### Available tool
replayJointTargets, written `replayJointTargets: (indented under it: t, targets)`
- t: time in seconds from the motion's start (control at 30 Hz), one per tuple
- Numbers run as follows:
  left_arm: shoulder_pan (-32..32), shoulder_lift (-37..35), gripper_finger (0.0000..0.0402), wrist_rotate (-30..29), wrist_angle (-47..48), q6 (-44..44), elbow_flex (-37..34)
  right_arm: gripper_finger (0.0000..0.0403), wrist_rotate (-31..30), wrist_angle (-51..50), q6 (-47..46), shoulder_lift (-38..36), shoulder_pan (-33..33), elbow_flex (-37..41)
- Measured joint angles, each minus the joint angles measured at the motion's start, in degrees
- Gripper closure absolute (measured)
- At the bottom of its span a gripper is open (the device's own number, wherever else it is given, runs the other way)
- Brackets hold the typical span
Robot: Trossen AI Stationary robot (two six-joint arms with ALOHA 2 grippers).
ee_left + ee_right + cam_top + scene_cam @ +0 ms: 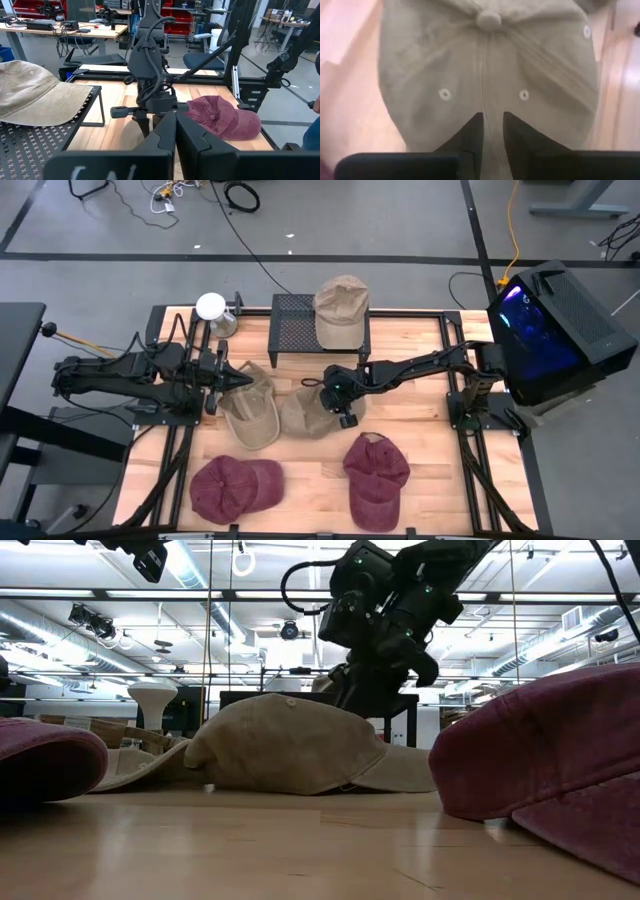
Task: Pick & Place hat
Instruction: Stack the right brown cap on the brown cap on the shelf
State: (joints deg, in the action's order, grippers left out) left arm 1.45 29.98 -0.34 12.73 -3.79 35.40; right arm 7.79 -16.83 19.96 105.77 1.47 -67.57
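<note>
A tan hat (pixel 305 415) lies crown up on the wooden table's middle, and its top button (pixel 489 20) shows in the right wrist view. My right gripper (pixel 493 125) is part open at its crown, reaching in from the table's right side (pixel 327 394). A second tan hat (pixel 250 412) lies just left of it, under my left gripper (pixel 243 380), which hovers shut and touches nothing. A third tan hat (pixel 341 308) rests on the black mesh rack (pixel 290 330) at the far edge. My right gripper is part open over a ridge of the crown's cloth (pixel 493 107) along a seam, between two eyelets and below the top button. The fingers (pixel 472 134) slant down from the table's right side and lie along the seam. The hat rests on the table (pixel 290 745).
Two maroon hats lie near the front edge, one left (pixel 237 485) and one right (pixel 376 478). A white lamp-like object (pixel 212 308) stands at the far left. Bare wood lies between the maroon hats and along the table's right side (pixel 430 430).
</note>
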Motion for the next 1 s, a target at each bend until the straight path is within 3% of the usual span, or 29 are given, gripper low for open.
replayJointTargets:
  t: [0.2, 0.47, 0.67, 0.87, 1.0]
  targets:
    - [0.01, 0.0, 0.0387, 0.01, 0.0, -0.01, 0.0, 0.0273, 0.8, 0.43, 0.03, -0.73, -1.51, -1.17]
    - [0.02, 0.0, 0.0387, 0.0, -0.03, 0.0, 0.0, 0.0187, 0.76, 0.6, -2.3, -0.88, -3.26, -8.67]
    - [0.0, 0.0, 0.0387, 0.01, 0.0, 0.0, 0.0, 0.0151, -0.87, 0.64, -2.2, -0.89, -3.14, -12.29]
    - [0.01, 0.01, 0.0387, 0.01, 0.02, 0.0, 0.0, 0.0145, -0.94, -0.41, 8.76, 0.36, -3.17, -12.61]
    - [0.02, 0.0, 0.0387, 0.0, 0.01, 0.0, 0.0, 0.0148, -1.61, -0.7, 23.06, 1.3, -3.4, -12.5]
